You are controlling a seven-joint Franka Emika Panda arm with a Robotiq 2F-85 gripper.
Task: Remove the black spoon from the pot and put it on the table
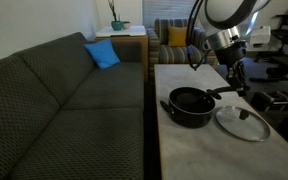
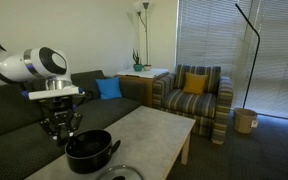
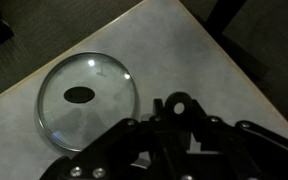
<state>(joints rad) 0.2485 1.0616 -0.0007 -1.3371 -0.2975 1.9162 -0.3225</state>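
The spoon (image 1: 222, 93): I read it as the slim dark bar running from the rim of the pot (image 1: 189, 106) out toward 3 o'clock in an exterior view. Black on black, faint. Its handle end shows between the jaws in the wrist view.

The pot sits upright on the table (image 1: 184, 150).

The gripper (image 1: 235, 78) hangs at 2 o'clock of the pot, at the bar's outer end. The jaws are spread only a little and they have the spoon. The wrist view gives dark gripper parts along its bottom, with the spoon's handle end between them.

The lid (image 1: 242, 122) lies flat on the table at 4 o'clock of the pot, just beside it.

Risks, my judgement:
- A pinch this near the handle end lets the bowl droop and swing. It could snag the rim and drag the pot.
- Setting down half-blind, I could land the spoon on the lid.
- The table edge looks near on that side, so the spoon could slide over.
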